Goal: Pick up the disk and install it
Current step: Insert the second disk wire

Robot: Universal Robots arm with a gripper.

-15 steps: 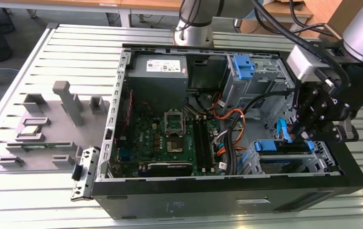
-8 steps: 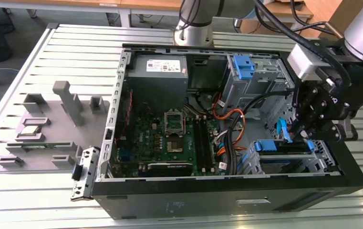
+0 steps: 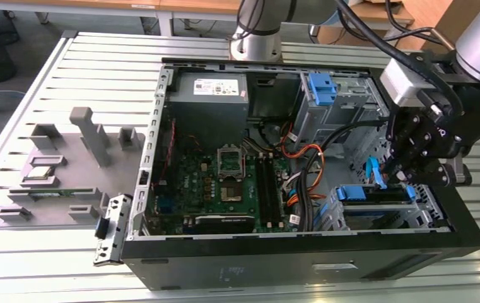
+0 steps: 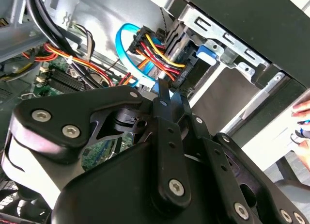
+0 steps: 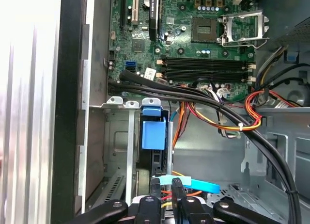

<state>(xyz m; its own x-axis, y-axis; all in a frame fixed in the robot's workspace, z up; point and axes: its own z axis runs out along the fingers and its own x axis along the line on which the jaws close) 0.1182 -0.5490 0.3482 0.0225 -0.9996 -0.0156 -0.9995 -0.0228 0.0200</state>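
The disk (image 3: 376, 193) sits in the lower drive bay at the exterior view's right of the open computer case (image 3: 307, 265), its blue side rails showing. In the first wrist view I look down on its edge and blue rail tab (image 5: 154, 135) inside the metal cage. My gripper (image 3: 398, 180) hangs just above that bay. Its fingertips (image 5: 155, 185) stand close together on a light blue data cable (image 5: 201, 186) right over the disk. In the second wrist view the gripper (image 4: 168, 90) meets the blue cable (image 4: 127, 49) beside a plug with red and yellow wires (image 4: 155, 54).
A thick black cable bundle (image 5: 203, 95) and orange wires cross the motherboard (image 3: 222, 177) beside the bay. The grey power supply (image 3: 210, 95) and an upper cage with a blue bracket (image 3: 322, 88) stand at the back. A grey fixture block (image 3: 55, 164) lies outside the case. A hand (image 4: 302, 122) shows beyond the case wall.
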